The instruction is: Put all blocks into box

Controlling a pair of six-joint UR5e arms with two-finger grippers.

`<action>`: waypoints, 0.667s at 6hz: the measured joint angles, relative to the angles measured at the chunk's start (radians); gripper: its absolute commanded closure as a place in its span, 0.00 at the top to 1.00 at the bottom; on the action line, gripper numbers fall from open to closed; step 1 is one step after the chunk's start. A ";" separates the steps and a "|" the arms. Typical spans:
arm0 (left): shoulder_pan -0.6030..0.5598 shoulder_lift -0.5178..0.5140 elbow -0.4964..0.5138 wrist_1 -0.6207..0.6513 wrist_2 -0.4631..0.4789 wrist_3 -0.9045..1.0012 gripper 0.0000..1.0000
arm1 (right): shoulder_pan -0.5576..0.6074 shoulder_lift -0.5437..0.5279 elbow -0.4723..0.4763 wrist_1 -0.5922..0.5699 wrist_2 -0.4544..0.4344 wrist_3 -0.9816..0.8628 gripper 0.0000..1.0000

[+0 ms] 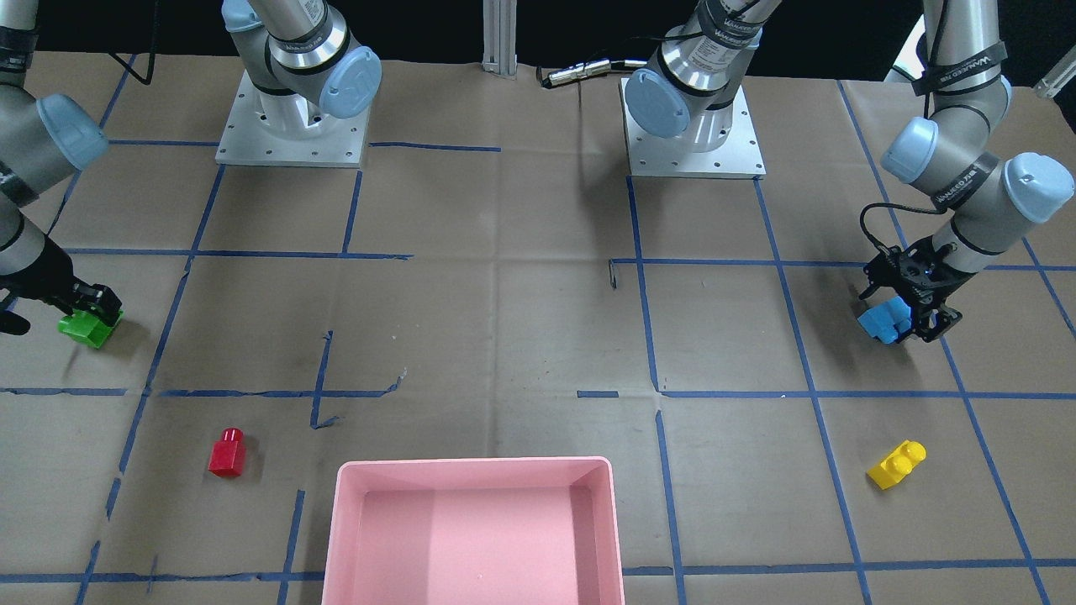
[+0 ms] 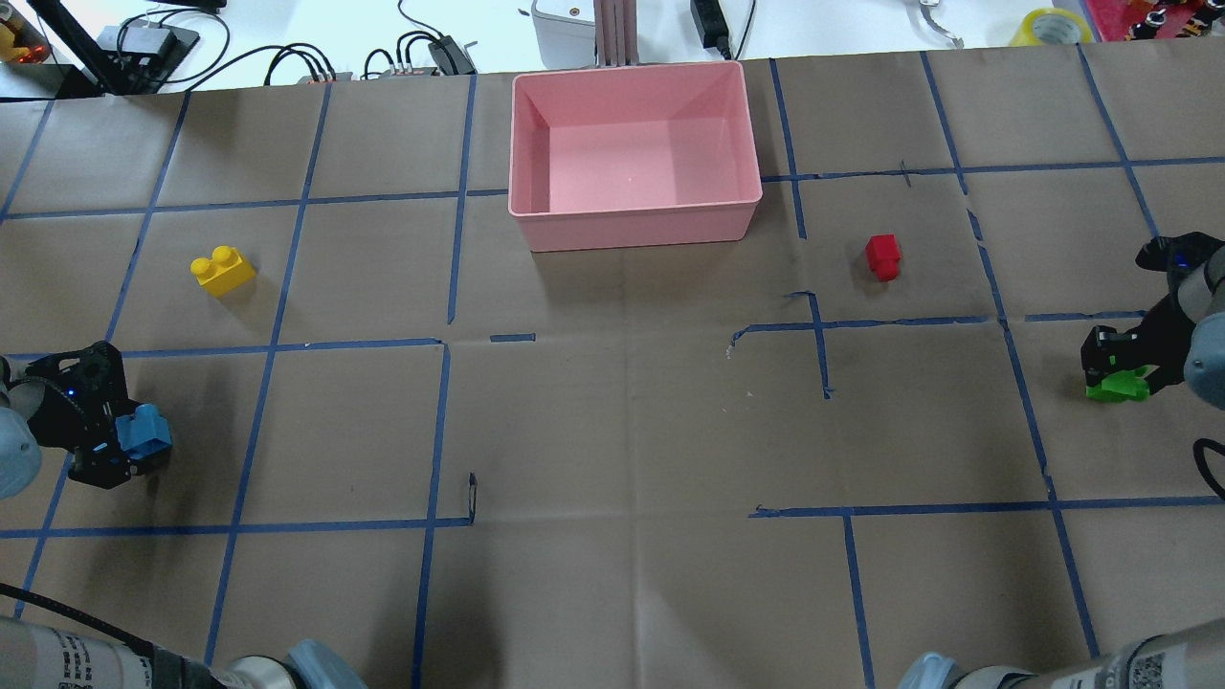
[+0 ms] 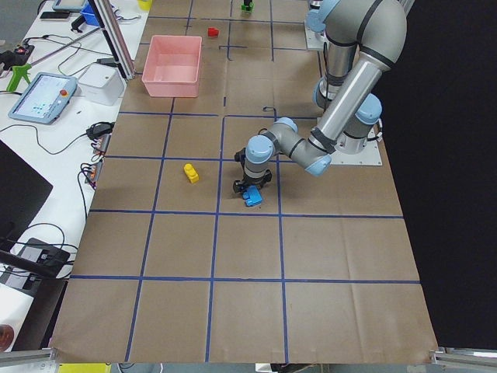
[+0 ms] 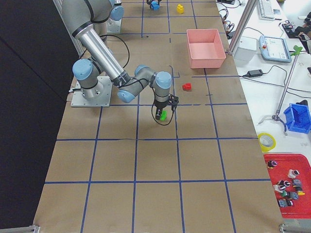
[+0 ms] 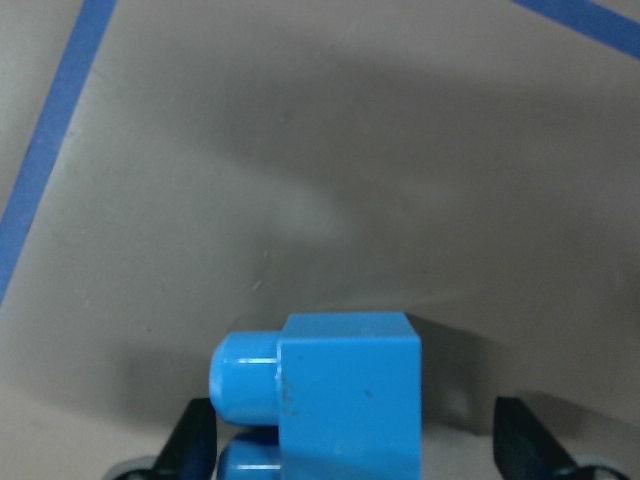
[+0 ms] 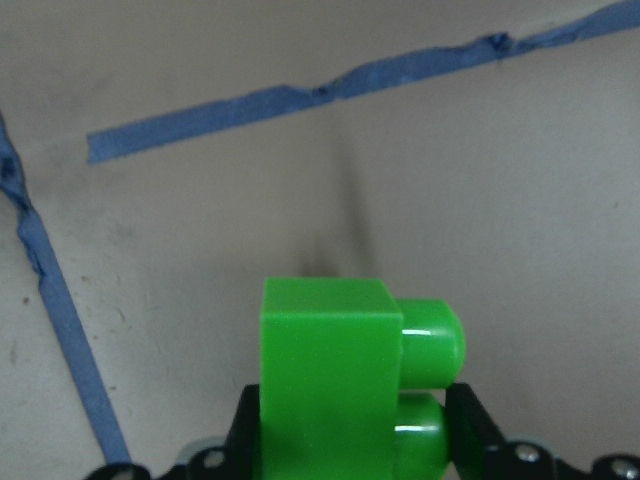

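My left gripper (image 2: 122,450) is open at the table's left, its fingers either side of the light-blue block (image 2: 144,433). In the left wrist view the left finger (image 5: 192,440) is at the block's (image 5: 345,390) studs and the right finger stands apart. My right gripper (image 2: 1115,368) is shut on the green block (image 2: 1116,386), which fills the gap between both fingers in the right wrist view (image 6: 330,370), low at the table. The yellow block (image 2: 222,271) and red block (image 2: 882,256) lie loose on the paper. The pink box (image 2: 632,230) stands empty at the far middle.
Brown paper with blue tape grid lines covers the table. Both arm bases (image 1: 292,126) (image 1: 693,126) stand at the robot's side. Cables and devices (image 2: 421,53) lie beyond the far edge behind the box.
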 measured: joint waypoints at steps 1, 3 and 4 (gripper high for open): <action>0.000 0.002 0.001 0.000 0.000 0.001 0.63 | 0.011 -0.036 -0.078 0.087 0.008 0.001 0.05; 0.001 0.005 0.008 0.005 0.004 0.005 0.28 | 0.141 -0.056 -0.321 0.256 0.104 0.000 0.05; 0.001 0.005 0.010 0.019 0.008 0.007 0.15 | 0.269 -0.031 -0.479 0.368 0.163 0.006 0.06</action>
